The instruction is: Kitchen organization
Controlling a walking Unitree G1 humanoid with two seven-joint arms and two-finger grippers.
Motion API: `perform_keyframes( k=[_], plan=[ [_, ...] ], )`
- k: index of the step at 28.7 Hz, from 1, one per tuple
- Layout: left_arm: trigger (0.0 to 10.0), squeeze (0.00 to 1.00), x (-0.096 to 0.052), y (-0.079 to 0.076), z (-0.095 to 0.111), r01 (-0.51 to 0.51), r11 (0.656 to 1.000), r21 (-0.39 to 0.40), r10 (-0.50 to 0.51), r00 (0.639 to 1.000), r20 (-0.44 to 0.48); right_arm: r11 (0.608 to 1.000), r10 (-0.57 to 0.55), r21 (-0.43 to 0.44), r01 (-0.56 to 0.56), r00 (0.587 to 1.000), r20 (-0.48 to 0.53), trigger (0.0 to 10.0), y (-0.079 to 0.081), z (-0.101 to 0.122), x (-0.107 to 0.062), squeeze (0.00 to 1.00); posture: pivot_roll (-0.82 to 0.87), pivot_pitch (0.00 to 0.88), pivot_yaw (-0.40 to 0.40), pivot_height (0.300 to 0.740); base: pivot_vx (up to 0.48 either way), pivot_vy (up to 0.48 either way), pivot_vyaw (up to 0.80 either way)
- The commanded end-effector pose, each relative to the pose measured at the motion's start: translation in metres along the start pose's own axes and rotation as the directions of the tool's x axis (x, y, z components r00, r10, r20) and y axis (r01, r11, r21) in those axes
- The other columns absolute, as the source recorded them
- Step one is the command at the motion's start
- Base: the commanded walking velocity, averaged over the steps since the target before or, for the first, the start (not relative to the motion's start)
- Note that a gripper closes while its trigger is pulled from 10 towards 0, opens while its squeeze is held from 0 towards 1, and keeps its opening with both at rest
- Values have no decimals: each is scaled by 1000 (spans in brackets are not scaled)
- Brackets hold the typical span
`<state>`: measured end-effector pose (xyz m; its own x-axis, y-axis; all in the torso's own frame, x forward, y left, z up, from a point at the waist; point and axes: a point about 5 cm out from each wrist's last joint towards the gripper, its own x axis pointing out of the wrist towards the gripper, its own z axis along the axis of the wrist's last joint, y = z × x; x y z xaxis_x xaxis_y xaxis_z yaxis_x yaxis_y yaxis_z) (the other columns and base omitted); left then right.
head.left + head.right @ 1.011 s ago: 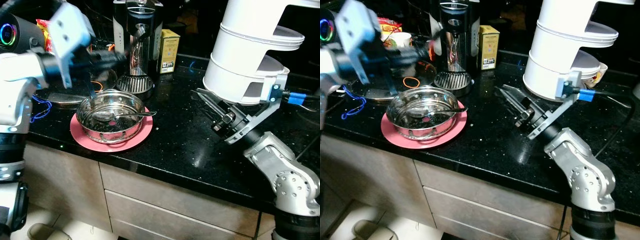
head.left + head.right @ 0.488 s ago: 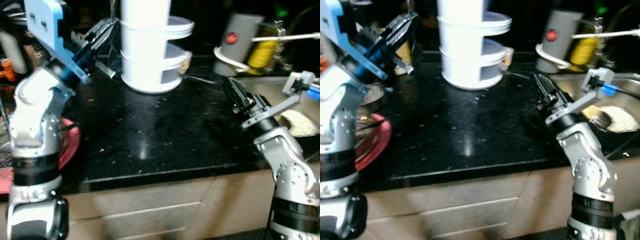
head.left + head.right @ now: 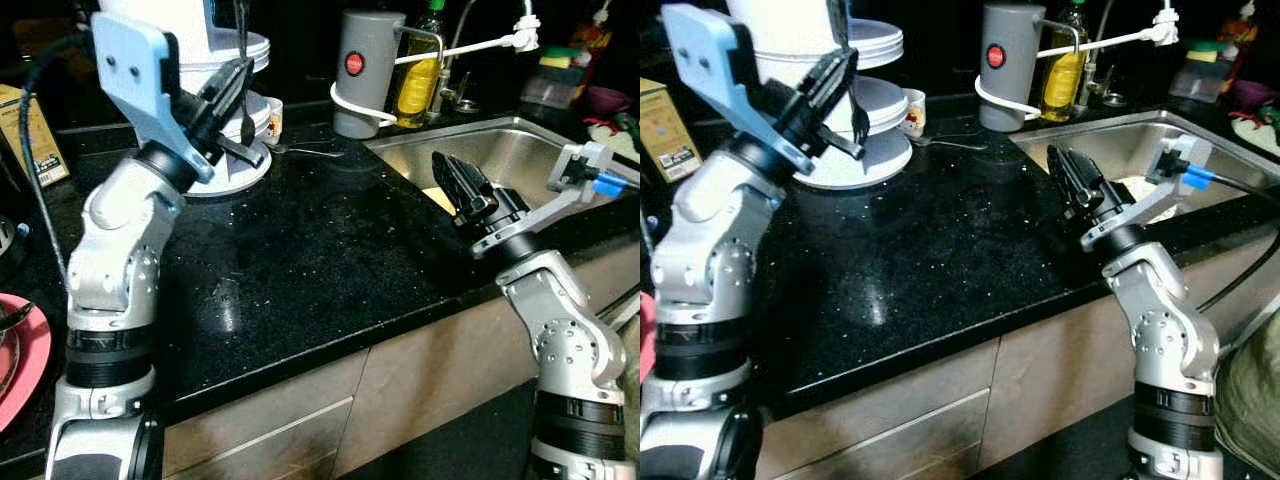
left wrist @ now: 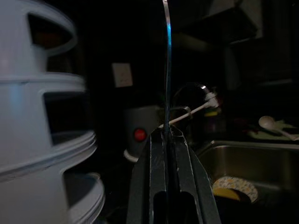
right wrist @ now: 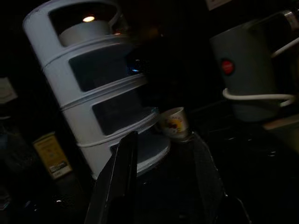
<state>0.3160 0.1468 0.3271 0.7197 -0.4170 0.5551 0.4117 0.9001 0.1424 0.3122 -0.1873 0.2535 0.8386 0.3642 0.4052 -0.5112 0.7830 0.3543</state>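
The left claw (image 3: 238, 88) is clamped on the handle of a spoon (image 3: 856, 103), carried upright with its bowl pointing down just in front of the white tiered rack (image 3: 855, 95). In the left wrist view the two black fingers (image 4: 152, 163) press flat together on a thin strip of metal that rises straight out between them, so the grip looks firm and the handle runs crosswise to the claw. Holding it that way keeps the bowl clear of the black desk (image 3: 320, 240) while it is carried; where it is meant to go I cannot tell, though the steel sink (image 3: 500, 150), to the far side of the desk from the rack, is a fair guess for a used utensil.

The right claw (image 3: 452, 175) is raised above the edge of the desk beside the sink, well apart from the rack. Its fingers are spread with nothing between them, seen plainly in the right wrist view, and it seems only to be waiting.

A small cup (image 3: 912, 106) sits tucked against the foot of the rack, and a spoon (image 3: 315, 152) lies flat on the desk just beyond it, toward the grey kettle (image 3: 362, 70). A yellow-green bottle (image 3: 415, 75) stands behind the kettle, farther from the rack. A pink plate (image 3: 25, 375) peeks in at the near side, well away from the rack. Something pale and round lies in the sink; too dim to name.
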Motion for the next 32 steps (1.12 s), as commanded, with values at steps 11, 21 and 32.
perform_keyframes(
  k=[11,21,32],
  plan=[
    [10000,0,0,-11,-12,-1,1000,4,1,999,-38,1000,19,-15,-19,1000,-12,10000,3,-9,3,0,-33,0,-67,740,0,0,-486],
    [10000,0,-6,-12,-23,-54,999,3,54,996,-71,997,48,-62,-53,995,-88,10000,12,-30,5,0,-33,0,-78,740,0,0,0],
    [10000,0,-10,-15,-30,-67,998,-2,67,993,-96,993,71,-81,-82,989,-128,10000,22,-44,6,0,-31,0,-79,740,0,-24,0]
  ],
)
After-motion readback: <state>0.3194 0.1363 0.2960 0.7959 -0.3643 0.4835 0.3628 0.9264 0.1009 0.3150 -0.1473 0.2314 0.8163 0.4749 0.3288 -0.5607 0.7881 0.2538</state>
